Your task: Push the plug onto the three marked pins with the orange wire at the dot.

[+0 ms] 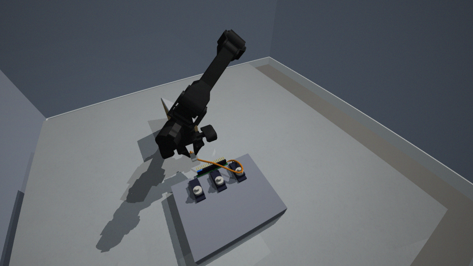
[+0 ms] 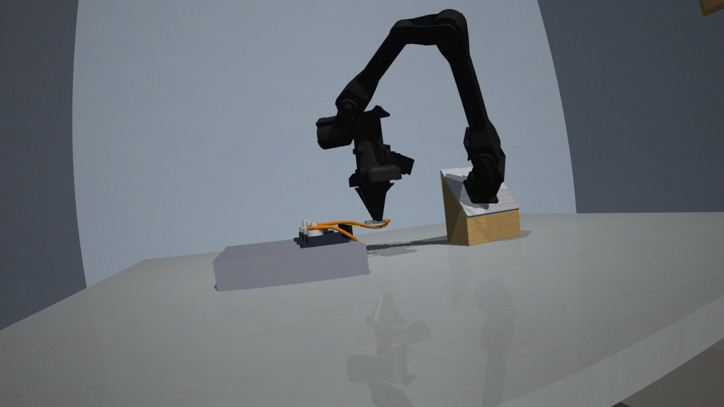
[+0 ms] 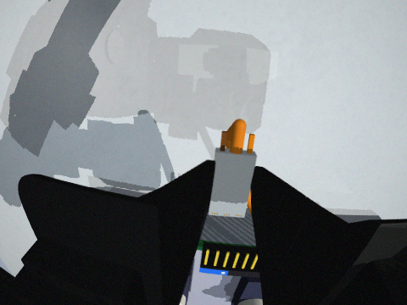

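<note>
My gripper (image 1: 192,154) (image 2: 378,219) (image 3: 233,172) is shut on the flat grey plug (image 1: 194,158) (image 2: 371,222) (image 3: 233,182), off the holder's pin side. In the wrist view the plug's hole end faces the row of yellow pins (image 1: 211,163) (image 3: 226,259), with a gap between. The blue band (image 1: 199,170) (image 3: 209,271) marks the three leftmost pins there, its pale dot (image 3: 223,273) at the right end. The plug's hole end sits slightly right of them. The orange wire is plain to see. The orange lead (image 1: 216,164) (image 2: 344,223) loops over the servo (image 1: 242,177).
The lilac holder block (image 1: 231,215) (image 2: 288,271) carries two more dark servos (image 1: 218,185) (image 1: 200,197) with white horns. A wooden wedge (image 2: 493,227) with a metal top stands under the arm's base. The lead crosses above the pin row's header in the top view.
</note>
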Controlling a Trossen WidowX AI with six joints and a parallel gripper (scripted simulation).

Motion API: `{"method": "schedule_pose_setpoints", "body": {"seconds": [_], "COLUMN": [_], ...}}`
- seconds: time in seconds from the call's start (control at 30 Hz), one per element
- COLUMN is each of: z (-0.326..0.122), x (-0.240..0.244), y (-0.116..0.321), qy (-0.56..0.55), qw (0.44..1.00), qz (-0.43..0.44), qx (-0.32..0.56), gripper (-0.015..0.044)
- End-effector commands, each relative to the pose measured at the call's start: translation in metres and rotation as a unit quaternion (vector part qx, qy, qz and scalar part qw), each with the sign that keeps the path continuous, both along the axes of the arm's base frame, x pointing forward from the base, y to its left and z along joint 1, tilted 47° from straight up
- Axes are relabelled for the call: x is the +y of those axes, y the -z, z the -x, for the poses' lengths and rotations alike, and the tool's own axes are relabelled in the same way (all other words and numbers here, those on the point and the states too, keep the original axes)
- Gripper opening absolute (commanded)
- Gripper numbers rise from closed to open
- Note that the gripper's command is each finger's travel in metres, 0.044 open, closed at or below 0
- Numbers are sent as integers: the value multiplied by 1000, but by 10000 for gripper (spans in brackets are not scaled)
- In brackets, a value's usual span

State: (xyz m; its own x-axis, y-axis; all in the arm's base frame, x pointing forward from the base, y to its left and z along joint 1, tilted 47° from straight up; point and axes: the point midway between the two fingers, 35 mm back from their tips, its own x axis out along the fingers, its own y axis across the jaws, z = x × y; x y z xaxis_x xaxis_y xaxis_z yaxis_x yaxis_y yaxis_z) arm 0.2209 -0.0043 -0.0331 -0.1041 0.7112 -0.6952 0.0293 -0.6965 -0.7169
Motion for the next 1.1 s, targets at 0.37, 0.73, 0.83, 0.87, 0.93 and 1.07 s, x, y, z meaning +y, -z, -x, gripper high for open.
{"method": "schedule_pose_setpoints", "body": {"seconds": [0.37,0.73,0.83,0.87,0.93,1.07], "z": [-30,-35,-37,-38,-39,-42], "x": [2,3,3,3,3,4], "y": [1,1,1,1,1,1], "qy": [1,1,1,1,1,1], "qw": [1000,1000,1000,1000,1000,1000], "qz": [-1,-1,-1,-1,-1,-1], "qx": [-1,-1,-1,-1,-1,-1], "gripper": [0,0,0,0,0,0]}}
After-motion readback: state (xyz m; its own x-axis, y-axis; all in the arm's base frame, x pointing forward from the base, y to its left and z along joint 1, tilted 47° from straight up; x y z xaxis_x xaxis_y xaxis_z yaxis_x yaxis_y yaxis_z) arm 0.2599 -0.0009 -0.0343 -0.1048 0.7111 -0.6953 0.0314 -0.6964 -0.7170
